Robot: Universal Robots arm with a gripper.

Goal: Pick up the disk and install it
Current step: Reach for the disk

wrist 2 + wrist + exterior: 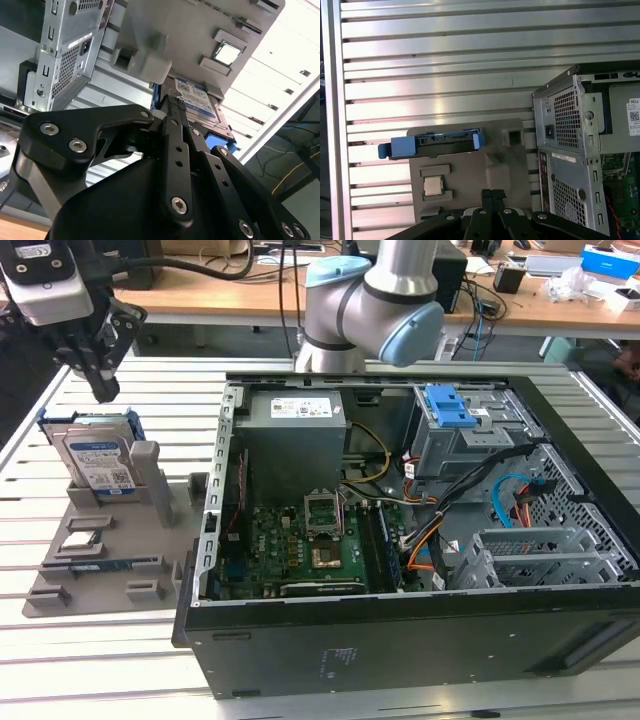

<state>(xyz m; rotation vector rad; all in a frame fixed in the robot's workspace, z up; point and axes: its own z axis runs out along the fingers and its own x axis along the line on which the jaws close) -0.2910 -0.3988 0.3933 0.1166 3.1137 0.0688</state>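
The silver robot arm with pale-blue joint caps (370, 290) rises behind the open black desktop computer case (400, 650) and reaches across to the side of the case at the exterior view's left. Its wrist is turned so that the black gripper (104, 390) points down toward the slatted aluminium table (100, 660). In both wrist views the two black fingers lie pressed together at their tips, with nothing between them; the second wrist view shows them meeting in a single ridged point (176, 102), and the first wrist view shows the paired tips side by side (492, 192). The disk, a flat silver hard drive with a white-and-blue label in a bright blue plastic carrier (95, 455), stands upright on its edge in a slot of a grey plastic fixture tray (110, 560). This tray lies on the table just beside the case, at the exterior view's left of it. The gripper hangs above the disk's upper edge, close to it but clear of it. The first wrist view looks straight down on the disk's thin blue-framed edge (437, 142), with the case's perforated metal rear panel (570, 130) off to one side. A small square silver processor chip (433, 186) sits in a recess of the same tray, farther from the case's rear than the disk.
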